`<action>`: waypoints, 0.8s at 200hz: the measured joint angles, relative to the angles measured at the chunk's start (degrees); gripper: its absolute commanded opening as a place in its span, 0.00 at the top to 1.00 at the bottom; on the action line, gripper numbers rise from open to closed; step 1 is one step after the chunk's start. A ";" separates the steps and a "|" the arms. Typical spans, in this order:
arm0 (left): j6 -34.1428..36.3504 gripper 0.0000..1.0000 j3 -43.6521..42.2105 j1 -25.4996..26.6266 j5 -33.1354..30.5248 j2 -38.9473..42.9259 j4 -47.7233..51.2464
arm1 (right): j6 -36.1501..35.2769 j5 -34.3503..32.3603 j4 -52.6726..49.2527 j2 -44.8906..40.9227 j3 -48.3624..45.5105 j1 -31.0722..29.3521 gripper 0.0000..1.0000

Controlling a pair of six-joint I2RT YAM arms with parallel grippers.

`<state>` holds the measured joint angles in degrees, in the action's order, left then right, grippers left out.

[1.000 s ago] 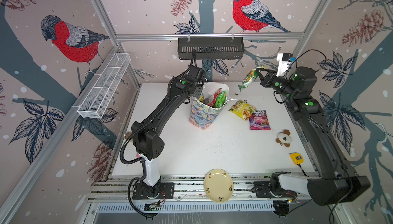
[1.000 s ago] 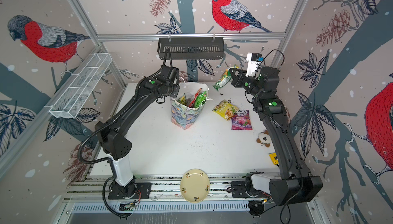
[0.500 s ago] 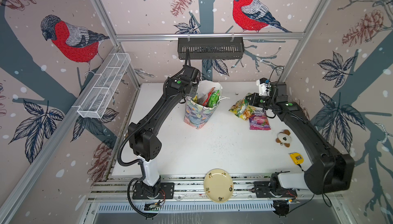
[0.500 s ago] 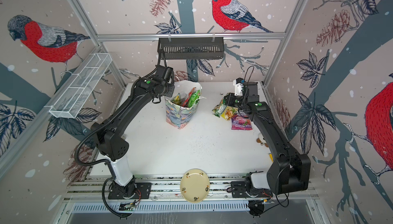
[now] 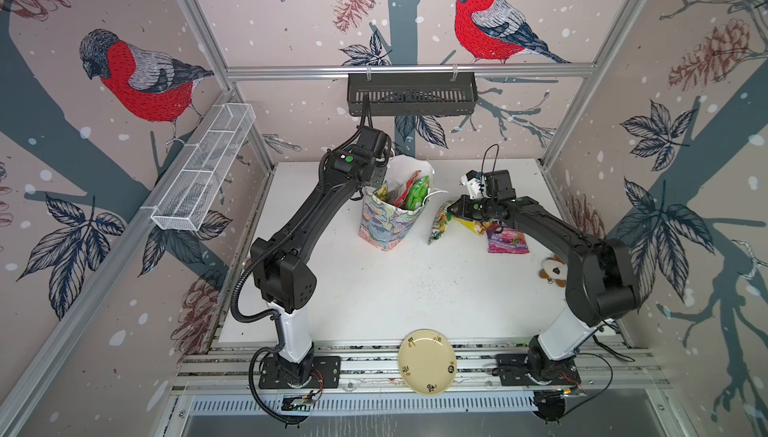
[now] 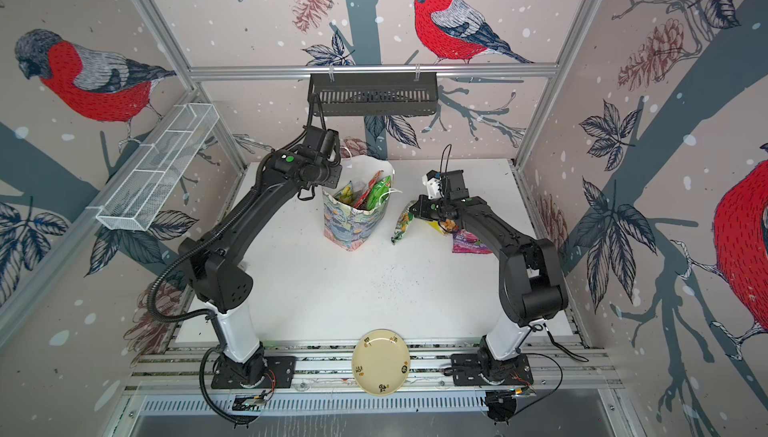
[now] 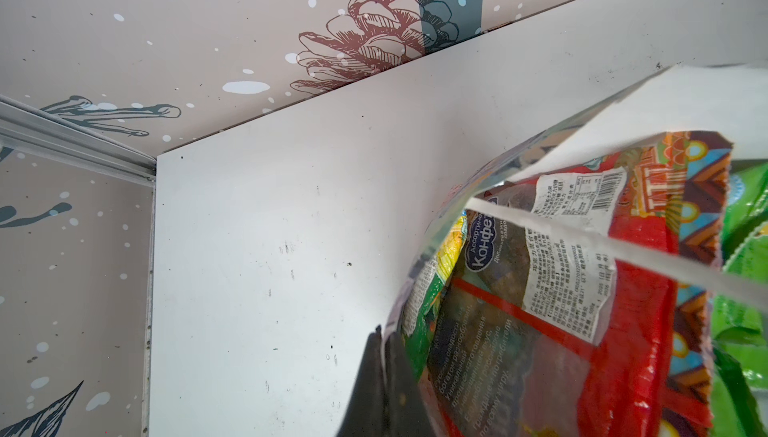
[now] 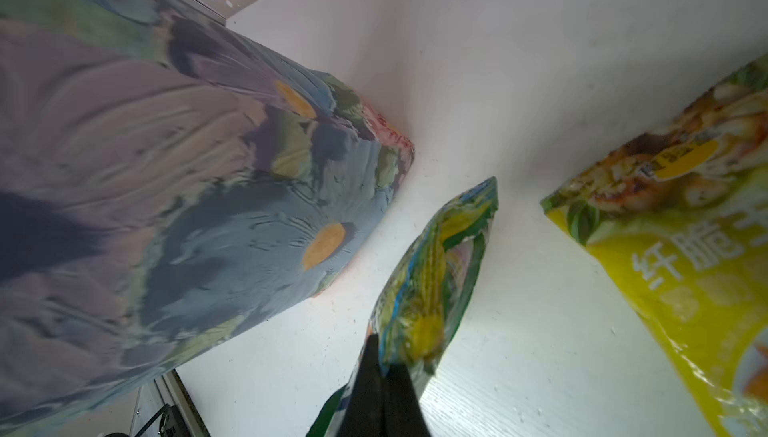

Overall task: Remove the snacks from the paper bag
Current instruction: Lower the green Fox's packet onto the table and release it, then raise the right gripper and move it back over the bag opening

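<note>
Right wrist view shows right gripper [image 8: 380, 354] pinching green packet [image 8: 432, 285], clear of paper bag [image 8: 187, 190]; left gripper [image 7: 381, 337] pinches bag rim.

Glossy plastic snacks [image 7: 623, 331], smooth paper bag [image 5: 386, 225]

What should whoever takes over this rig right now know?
Left gripper shut on the rim of the floral pastel paper gift bag.
Right gripper shut on a green glossy plastic snack packet, hanging beside the bag.
Done: yellow plastic packet and purple plastic packet lie on the table.
Left: set down the green one; take out the large red packet and green packets in the bag.
</note>
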<state>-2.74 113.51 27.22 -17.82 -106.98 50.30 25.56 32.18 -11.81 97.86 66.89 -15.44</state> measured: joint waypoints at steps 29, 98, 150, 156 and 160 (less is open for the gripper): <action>0.20 1.00 0.00 0.00 0.07 0.02 -0.02 | -0.07 0.33 -0.42 3.56 -2.62 0.98 1.00; 1.25 1.00 0.09 -0.02 0.50 0.02 -0.09 | -1.97 -7.48 -6.73 4.33 -0.83 0.20 0.85; 1.70 1.00 0.11 -0.02 1.51 -0.13 -0.35 | -3.72 -13.46 -12.44 5.20 4.72 0.20 0.60; 1.70 1.00 0.11 -0.02 1.97 -0.13 -0.48 | -4.13 -14.27 -13.11 4.92 5.46 0.20 0.59; 1.73 1.00 0.11 -0.02 2.54 -0.13 -0.63 | -4.48 -14.62 -13.55 4.68 5.90 0.20 0.59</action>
<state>-1.02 113.62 27.20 -15.29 -107.11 49.67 21.08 17.56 -25.36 102.54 72.79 -15.25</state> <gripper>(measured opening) 0.053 0.409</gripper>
